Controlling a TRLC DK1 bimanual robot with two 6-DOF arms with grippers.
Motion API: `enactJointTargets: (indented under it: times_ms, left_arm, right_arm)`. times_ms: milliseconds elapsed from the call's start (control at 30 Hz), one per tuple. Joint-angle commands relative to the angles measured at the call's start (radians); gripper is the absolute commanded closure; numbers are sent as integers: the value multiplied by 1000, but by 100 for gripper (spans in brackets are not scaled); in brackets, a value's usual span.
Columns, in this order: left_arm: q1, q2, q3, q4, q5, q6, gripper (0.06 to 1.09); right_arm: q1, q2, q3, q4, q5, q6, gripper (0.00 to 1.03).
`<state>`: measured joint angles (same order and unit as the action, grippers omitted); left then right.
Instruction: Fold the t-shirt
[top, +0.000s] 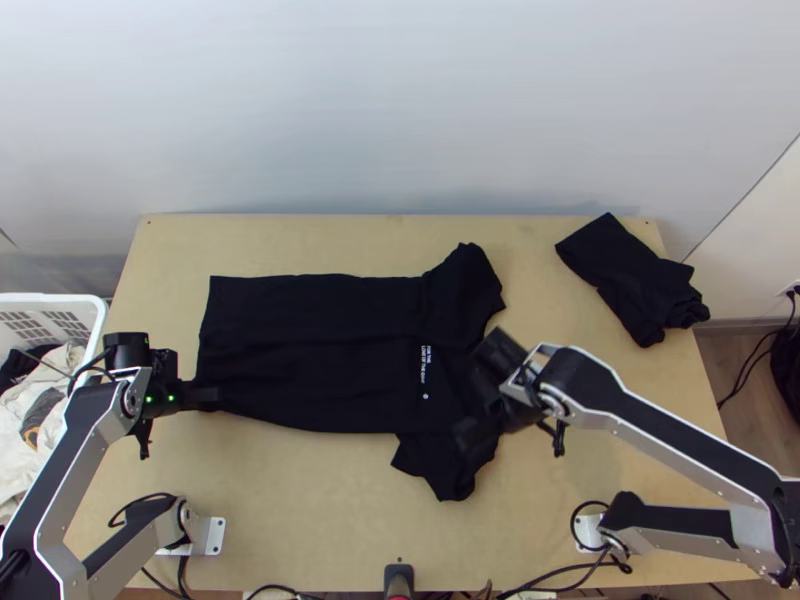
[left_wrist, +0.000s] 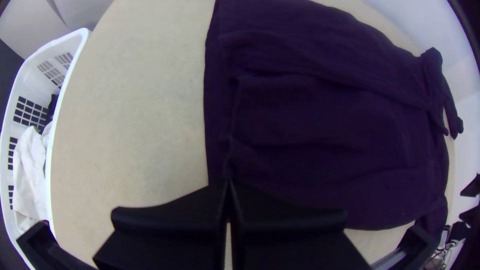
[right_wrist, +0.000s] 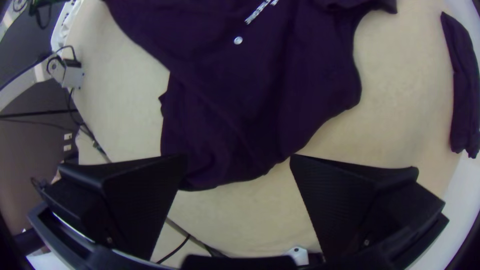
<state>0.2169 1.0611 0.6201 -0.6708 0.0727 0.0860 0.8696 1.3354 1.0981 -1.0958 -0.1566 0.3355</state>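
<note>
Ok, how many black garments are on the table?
2: the t-shirt, spread out in the middle, and a folded bundle at the far right, which may hide more.

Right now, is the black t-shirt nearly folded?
No. Spreading looks done: the black cloth t-shirt lies flat, sleeves out. The left gripper, jaws shut, holds a hem corner; the right gripper, jaws open, hovers over the sleeve end. All the folding seems left.

Black t-shirt flat on light wooden table
</note>
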Motion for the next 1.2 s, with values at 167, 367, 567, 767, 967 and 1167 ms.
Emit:
enactJointTargets:
  times_ms: [167,367,567,767,967,1167]
  left_arm:
    - [-1,10,26,19,-1,-20,105]
    - [4,11,26,27,-2,-17,105]
    - [1,22,29,34,-1,-19,105]
    - [1,39,29,51,-1,-20,105]
    - [9,43,35,53,-2,-14,105]
    - [16,42,50,51,-1,-5,105]
  right_arm:
    - [144,53,-84,-39,-204,-9,10]
    - [223,162,-87,-16,-258,-15,9]
    - [261,245,-33,11,-276,-7,10]
    - [256,289,-80,86,-274,2,24]
    - [224,280,-127,188,-248,13,92]
    - [115,162,-104,186,-221,13,100]
